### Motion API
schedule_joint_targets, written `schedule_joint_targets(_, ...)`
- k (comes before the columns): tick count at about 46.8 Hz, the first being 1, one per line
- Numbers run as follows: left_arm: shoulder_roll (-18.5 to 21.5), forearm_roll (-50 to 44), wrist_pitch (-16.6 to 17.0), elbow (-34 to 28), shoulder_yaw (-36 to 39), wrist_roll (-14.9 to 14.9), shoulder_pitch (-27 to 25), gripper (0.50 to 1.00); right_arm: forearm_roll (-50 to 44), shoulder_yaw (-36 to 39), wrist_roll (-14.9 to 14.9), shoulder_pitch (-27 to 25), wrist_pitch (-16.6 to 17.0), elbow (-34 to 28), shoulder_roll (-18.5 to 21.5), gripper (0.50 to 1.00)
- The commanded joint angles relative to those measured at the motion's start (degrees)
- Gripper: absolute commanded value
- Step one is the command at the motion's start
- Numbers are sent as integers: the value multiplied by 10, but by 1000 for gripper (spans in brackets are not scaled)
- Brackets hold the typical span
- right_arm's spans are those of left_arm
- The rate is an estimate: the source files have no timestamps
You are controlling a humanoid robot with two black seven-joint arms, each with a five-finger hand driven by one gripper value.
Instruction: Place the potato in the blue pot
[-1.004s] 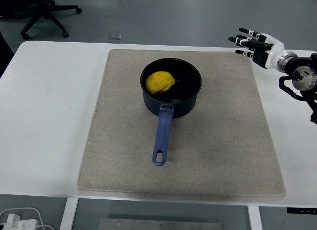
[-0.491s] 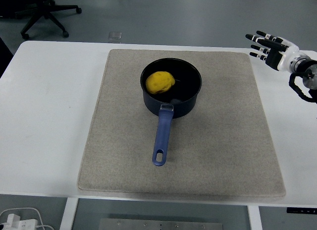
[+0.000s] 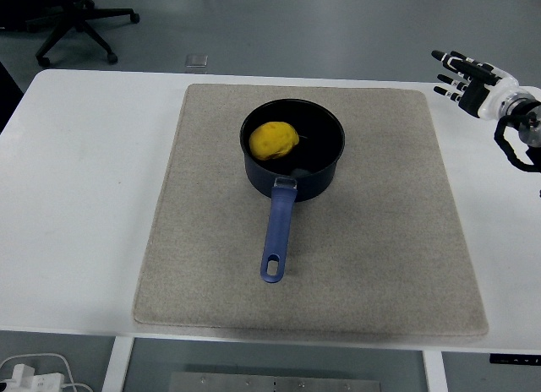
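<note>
Head view shows us the potato (image 3: 273,141) sitting inside the blue pot (image 3: 292,149), on the left part of the pot's floor, with the pot standing on the grey mat (image 3: 355,265) toward the mat's far edge and its blue handle (image 3: 277,233) pointing back at the near edge of the worktop (image 3: 84,198). Neither has shifted over the last second. What has changed is our right robot hand (image 3: 470,73): a second ago it hung above the mat's far right corner, half a second ago it was already past that corner, and now it sits farther right again, close to the worktop's right edge and well apart from the pot. We read this as a retreat after the drop, and we judge the task itself done, since the potato rests fully below the pot's rim.

Our right robot hand is released: its fingers (image 3: 450,57) are stretched out and spread, pointing left, and they hold nothing and touch nothing. No part of it contacts the mat or the pot. We see no left arm anywhere along the left edge.

We expect only the rest of the withdrawal remains, and nothing stands in the arm's way. An office chair (image 3: 72,20) stands on the floor beyond the worktop's far left corner.
</note>
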Motion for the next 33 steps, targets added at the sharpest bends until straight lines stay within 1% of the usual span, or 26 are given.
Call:
schedule_joint_targets(1,0,0,0,1,0,-1,0,996,13,0,0,1,-8,0,1,926)
schedule_joint_targets(10,0,0,0,1,0,-1,0,996,14,1,2,3,-12,0,1,926)
schedule_joint_targets(18,0,0,0,1,0,0,0,996,14,4,8,3,-21,-2,7,926)
schedule_joint_targets(26,0,0,0,1,0,-1,0,996,13,21,14,2,-38,-6,12,924)
schedule_joint_targets(33,0,0,0,1,0,-1,0,996,13,24,32,2,-50,-7,17,924)
